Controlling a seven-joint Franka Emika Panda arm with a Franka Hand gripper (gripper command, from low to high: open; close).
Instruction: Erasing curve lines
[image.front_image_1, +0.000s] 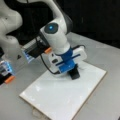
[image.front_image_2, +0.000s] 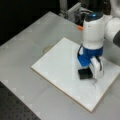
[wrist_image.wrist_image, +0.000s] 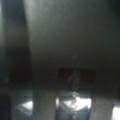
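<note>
A white board (image.front_image_1: 57, 97) (image.front_image_2: 60, 62) lies flat on the grey table in both front views. My gripper (image.front_image_1: 72, 69) (image.front_image_2: 86, 68) points down over the board's far right part, shut on a black eraser block (image.front_image_1: 74, 74) (image.front_image_2: 84, 73) whose underside is clear of the board. A thin dark wavy curve line (image.front_image_2: 94, 84) shows in a front view just right of and below the eraser, close to it. In the front view from the opposite side the arm hides that squiggle. The wrist view is dark, with a dim rectangular eraser (wrist_image.wrist_image: 76, 77) shape low in the middle and bright white patches along the bottom.
The grey table (image.front_image_2: 30, 45) surrounds the board. The arm's white base and links (image.front_image_1: 10, 37) stand at a front view's left, with lit modules and orange tabs (image.front_image_1: 10, 79) beside them. A round mark (image.front_image_2: 47, 49) sits on the table by the board's far-left edge.
</note>
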